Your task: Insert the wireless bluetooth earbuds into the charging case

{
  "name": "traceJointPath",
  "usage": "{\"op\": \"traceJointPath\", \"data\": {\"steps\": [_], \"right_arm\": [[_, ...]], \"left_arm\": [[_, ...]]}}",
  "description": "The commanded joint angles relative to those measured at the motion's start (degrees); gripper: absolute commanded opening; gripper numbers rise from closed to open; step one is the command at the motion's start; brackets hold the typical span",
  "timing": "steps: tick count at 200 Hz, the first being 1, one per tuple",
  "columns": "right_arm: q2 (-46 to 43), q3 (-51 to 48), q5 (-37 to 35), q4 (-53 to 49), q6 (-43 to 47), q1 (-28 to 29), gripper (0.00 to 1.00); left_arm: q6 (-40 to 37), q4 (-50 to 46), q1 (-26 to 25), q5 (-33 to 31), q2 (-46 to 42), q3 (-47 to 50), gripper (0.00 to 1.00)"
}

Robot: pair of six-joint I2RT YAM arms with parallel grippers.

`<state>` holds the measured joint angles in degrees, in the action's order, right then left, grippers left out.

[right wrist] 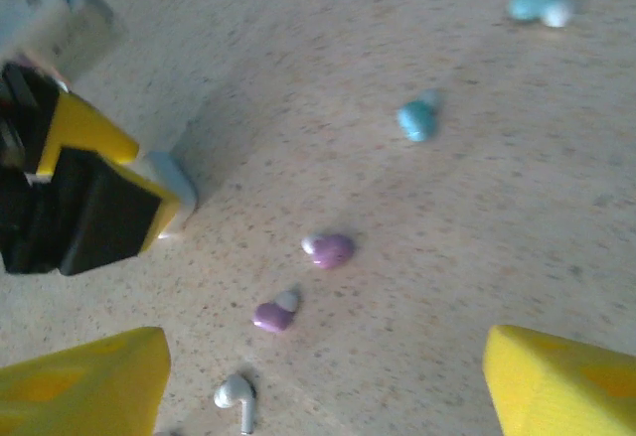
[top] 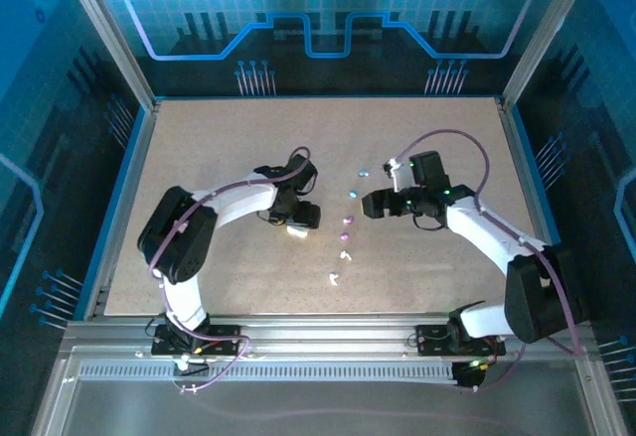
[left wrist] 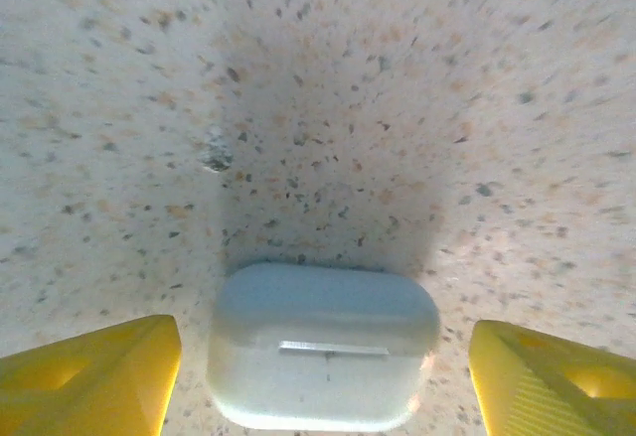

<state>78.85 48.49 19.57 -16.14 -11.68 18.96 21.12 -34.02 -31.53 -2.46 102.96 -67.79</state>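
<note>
The bench (top: 199,148) is showing a pale, sandy surface flecked with dark and orange specks. It is sitting inside an enclosure of aluminium rails (top: 104,34) and blue-lit panels. A back wall (top: 328,9) carrying a glowing blue line graphic is running along the top of the overhead frame. In the left wrist view a soft shadow is falling over the middle of the speckled surface, and a small grey blemish (left wrist: 216,150) is sitting upper left of centre.

The left end effector (top: 301,219) is hovering just left of the overhead frame's centre. Its yellow fingers (left wrist: 89,381) are standing in the bottom corners of the left wrist view. The white charging case (left wrist: 323,347) is lying between them at bottom centre with bare bench on both sides, so this end effector is released and grasping nothing.

The right end effector (top: 368,204) is hanging just right of centre. Its fingers (right wrist: 84,386) are spread wide with nothing but bench between them, so it too is released.

The earbuds are lying loose on the bench in a ragged line between the two end effectors, apart from the case. The teal earbuds (top: 364,172) are lying uppermost, the purple earbuds (top: 348,220) in the middle and the white earbuds (top: 334,278) lowest.
</note>
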Motion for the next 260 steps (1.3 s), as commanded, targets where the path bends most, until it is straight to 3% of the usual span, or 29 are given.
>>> {"op": "traceJointPath", "data": {"steps": [1,29,57,85,163,215,260], "right_arm": [[1.8,1.6,0.3,3.9,8.5,3.8,0.79],[5.5,3.1,2.9,7.5,19.6,9.5,0.73],[11.4,5.3,-0.3,11.5,27.4,16.0,0.77],[17.7,7.2,-1.9,17.6,28.3,19.6,0.87],[31.7,12.0,-2.7,27.0,32.7,23.7,0.88],[35.8,14.1,-3.9,25.5,33.9,24.1,0.78],[36.4,13.6,-4.4,23.3,34.6,24.2,0.62]], "left_arm": [[4.8,7.0,3.5,4.0,-8.1,3.9,0.78],[8.4,13.6,7.8,4.6,-16.8,11.0,0.78],[10.8,17.7,12.5,4.5,-24.1,17.0,0.78],[10.1,17.6,14.8,0.4,-31.1,20.4,0.80],[8.5,18.1,18.3,-4.0,-42.3,26.5,0.88],[8.1,18.8,18.6,-2.7,-41.5,26.5,0.89],[8.1,19.0,18.7,-2.2,-40.2,26.0,0.89]]}}
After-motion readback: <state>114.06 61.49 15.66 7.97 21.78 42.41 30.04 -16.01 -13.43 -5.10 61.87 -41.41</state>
